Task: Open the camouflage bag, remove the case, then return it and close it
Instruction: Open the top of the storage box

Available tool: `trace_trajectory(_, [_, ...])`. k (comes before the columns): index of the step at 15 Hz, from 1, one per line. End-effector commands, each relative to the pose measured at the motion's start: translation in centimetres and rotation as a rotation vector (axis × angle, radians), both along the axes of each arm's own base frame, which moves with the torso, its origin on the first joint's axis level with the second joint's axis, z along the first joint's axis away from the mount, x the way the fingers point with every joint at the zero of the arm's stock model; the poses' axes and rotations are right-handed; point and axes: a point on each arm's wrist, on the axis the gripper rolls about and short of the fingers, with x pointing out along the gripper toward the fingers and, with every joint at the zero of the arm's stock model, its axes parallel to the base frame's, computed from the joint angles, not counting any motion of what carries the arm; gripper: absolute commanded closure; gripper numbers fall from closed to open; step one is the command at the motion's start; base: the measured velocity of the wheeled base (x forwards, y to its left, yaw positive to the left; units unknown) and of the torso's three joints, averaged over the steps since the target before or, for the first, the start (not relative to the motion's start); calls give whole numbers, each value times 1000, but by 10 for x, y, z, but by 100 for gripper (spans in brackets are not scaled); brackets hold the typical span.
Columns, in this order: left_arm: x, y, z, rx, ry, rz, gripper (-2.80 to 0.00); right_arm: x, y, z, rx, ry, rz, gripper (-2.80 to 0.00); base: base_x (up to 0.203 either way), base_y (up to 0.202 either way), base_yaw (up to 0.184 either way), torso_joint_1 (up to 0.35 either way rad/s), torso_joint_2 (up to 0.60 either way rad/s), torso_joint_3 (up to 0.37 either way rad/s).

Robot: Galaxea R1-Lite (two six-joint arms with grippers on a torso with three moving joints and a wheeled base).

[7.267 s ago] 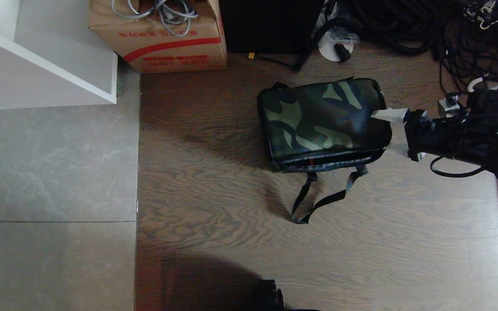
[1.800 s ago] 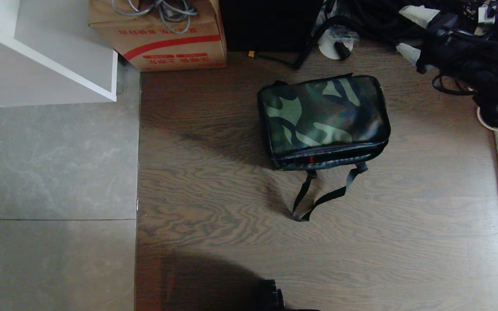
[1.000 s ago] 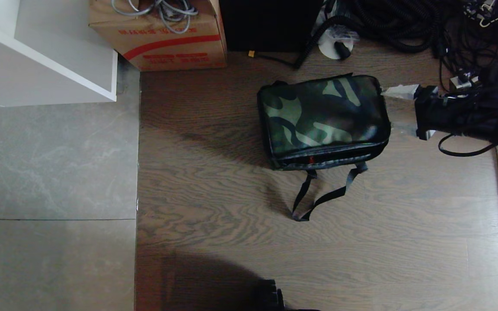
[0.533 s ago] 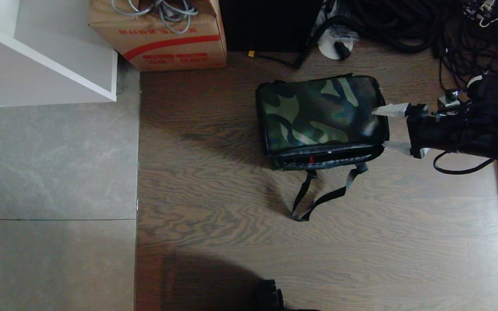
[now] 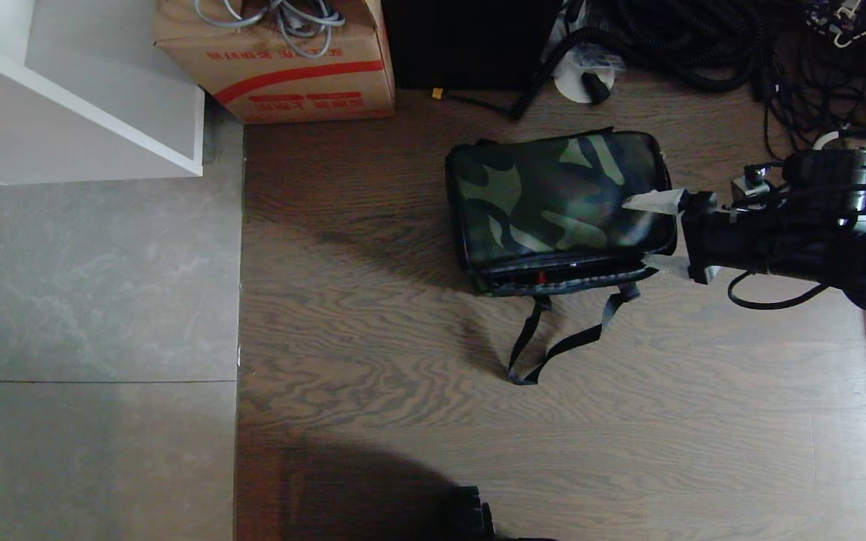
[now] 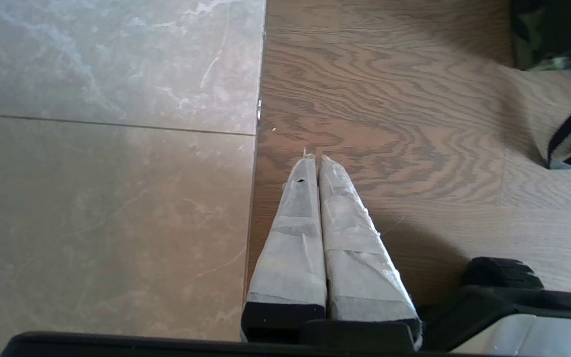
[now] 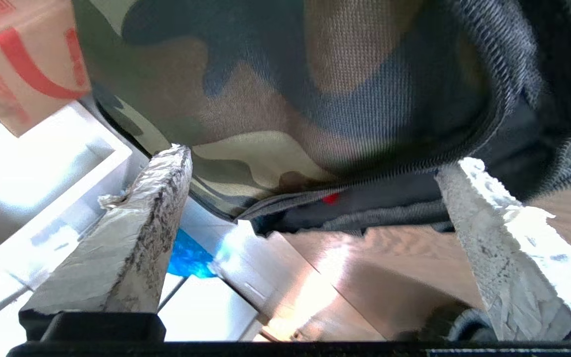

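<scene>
The camouflage bag [image 5: 561,207] lies flat on the brown wood-grain floor [image 5: 418,361], lid down but with a narrow gap along its near edge where a spot of red shows; the case is not visible, so whether it sits inside cannot be told. The right gripper [image 5: 651,231] reaches in level at the bag's right end, its tape-wrapped fingers [image 5: 655,200] spread wide, one over the lid's corner and one by the lower front corner; in the right wrist view the bag's end [image 7: 285,99] fills the space between them, and they may be touching the fabric, though nothing looks clamped. A black strap [image 5: 553,346] loops out over the floor from the bag's near side. Behind the bag stand a red-striped cardboard box [image 5: 283,64] and a black upright box [image 5: 470,45], with a tangle of black cables [image 5: 704,45] behind and to its right. Left of the bag the wood is bare up to grey tiles [image 5: 87,300] and a white cabinet [image 5: 65,105]. The left gripper [image 6: 313,163] hangs well left of the bag over the wood beside the tiles, fingers pressed together on nothing.
</scene>
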Motion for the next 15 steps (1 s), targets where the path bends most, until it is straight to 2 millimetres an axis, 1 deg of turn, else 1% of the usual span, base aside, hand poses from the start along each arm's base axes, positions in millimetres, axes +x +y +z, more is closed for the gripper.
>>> trace_trajectory(1, [1,0,-3,-1,9,1,0,5,2,0,42,-5,-5,-280,0,0,0,0,0,0])
trace_trajectory(5, [1,0,-3,-1,9,1,0,9,1,22,131,-72,-39,-280,0,0,0,0,0,0])
trace_trajectory(9, [1,0,-3,-1,9,1,0,2,1,41,157,-120,-43,-280,0,0,0,0,0,0])
trace_trajectory(11, [1,0,-3,-1,9,2,0,1,1,51,217,-125,-46,-280,0,0,0,0,0,0])
trace_trajectory(12, [1,0,-3,-1,9,1,0,1,1,54,233,-134,-44,-280,0,0,0,0,0,0])
trace_trajectory(15, [1,0,-3,-1,9,1,0,1,1,53,232,-134,-42,-280,0,0,0,0,0,0])
